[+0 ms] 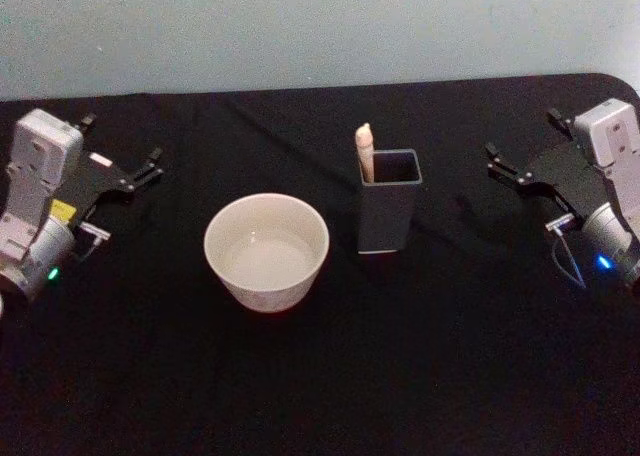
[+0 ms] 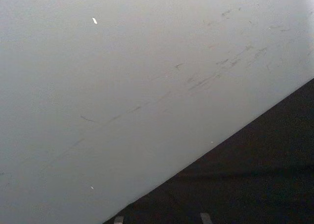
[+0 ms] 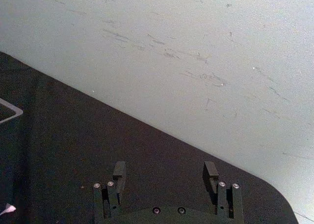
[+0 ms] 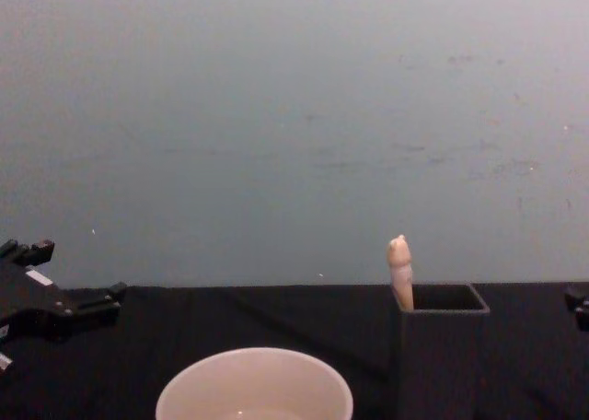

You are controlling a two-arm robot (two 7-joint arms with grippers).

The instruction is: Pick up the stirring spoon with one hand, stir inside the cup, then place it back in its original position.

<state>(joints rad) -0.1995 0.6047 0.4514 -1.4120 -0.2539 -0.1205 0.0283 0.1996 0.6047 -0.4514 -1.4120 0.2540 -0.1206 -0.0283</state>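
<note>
The stirring spoon point(image 1: 365, 152) stands in the dark grey square holder point(image 1: 388, 214), its cream handle sticking up at the holder's left corner; shaft and bowl are hidden inside. The chest view shows the same handle point(image 4: 399, 271) above the holder point(image 4: 442, 351). Left of the holder sits the cream-white cup point(image 1: 266, 251), whose rim point(image 4: 253, 388) is low in the chest view. My left gripper point(image 1: 120, 144) rests open at the table's far left, well away from the cup. My right gripper point(image 1: 528, 146) rests open at the far right, its fingers point(image 3: 119, 171) spread with nothing between them.
A black cloth covers the table point(image 1: 330, 376), with free room in front of the cup and holder. A pale scuffed wall point(image 4: 294, 134) rises behind the table's back edge. The table's rounded back right corner point(image 1: 610, 81) lies close to my right arm.
</note>
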